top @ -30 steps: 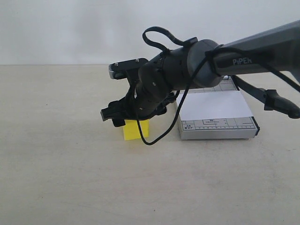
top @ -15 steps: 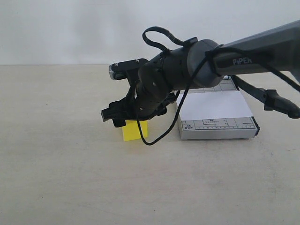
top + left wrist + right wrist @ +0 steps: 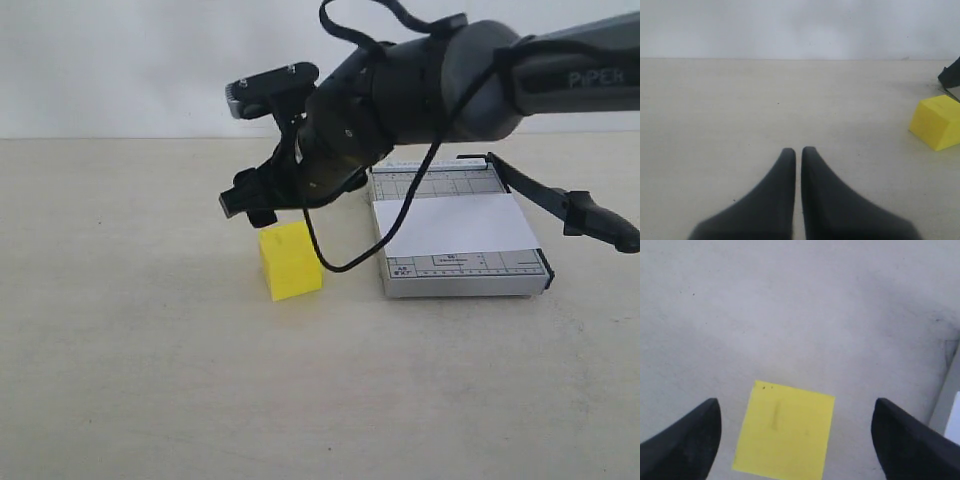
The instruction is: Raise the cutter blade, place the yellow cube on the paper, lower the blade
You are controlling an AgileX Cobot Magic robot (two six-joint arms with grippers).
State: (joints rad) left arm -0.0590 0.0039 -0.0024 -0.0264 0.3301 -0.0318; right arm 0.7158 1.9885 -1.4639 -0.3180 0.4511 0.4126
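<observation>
The yellow cube (image 3: pixel 291 261) stands on the table, left of the grey trimmer (image 3: pixel 465 278). My right gripper (image 3: pixel 252 207) hovers just above the cube, open and not touching it. In the right wrist view the cube (image 3: pixel 785 430) lies below and between the spread fingers of the right gripper (image 3: pixel 797 403). The white paper (image 3: pixel 455 225) lies on the trimmer base. The cutter blade (image 3: pixel 535 193) is swung up and out to the right, and its thick handle (image 3: pixel 600 224) hangs past the base. My left gripper (image 3: pixel 796 150) is shut over bare table, with the cube (image 3: pixel 937 121) far off to one side.
The beige table (image 3: pixel 150 380) stretches out around the cube and the trimmer. A white wall (image 3: pixel 120 60) rises behind it. A black cable (image 3: pixel 330 262) loops down from the right arm, right beside the cube. The trimmer's edge (image 3: pixel 951 400) shows beside the right finger.
The right gripper has lifted from around the cube to above it. The cube has stayed on the table, now fully in sight and turned a little.
</observation>
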